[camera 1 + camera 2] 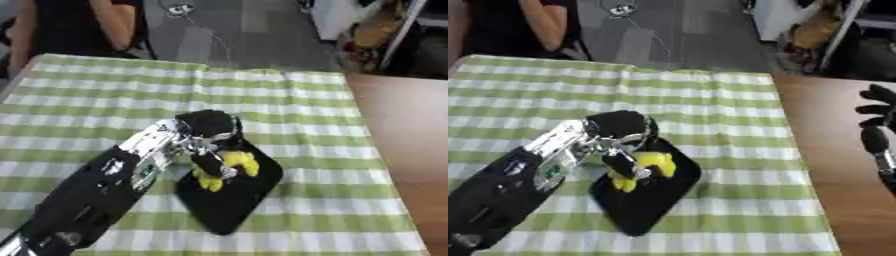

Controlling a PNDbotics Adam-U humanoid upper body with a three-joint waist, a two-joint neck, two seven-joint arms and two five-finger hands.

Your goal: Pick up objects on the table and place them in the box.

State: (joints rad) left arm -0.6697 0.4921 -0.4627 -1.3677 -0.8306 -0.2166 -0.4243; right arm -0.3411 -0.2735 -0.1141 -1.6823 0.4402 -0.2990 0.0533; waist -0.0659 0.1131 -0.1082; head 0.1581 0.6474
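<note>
yellow object (pixel 234 164) on black box (pixel 232 200)

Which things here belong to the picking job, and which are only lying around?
Job: left hand, curled round the yellow object; black box beneath it.
Not in the job: checked tablecloth; right hand, idle at the right edge.

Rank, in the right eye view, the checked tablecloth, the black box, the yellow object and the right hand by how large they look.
1. Checked tablecloth
2. Black box
3. Right hand, partly cut off by the picture's edge and perhaps nearer the camera, so its rank is unsure
4. Yellow object, partly hidden by the left hand
</note>
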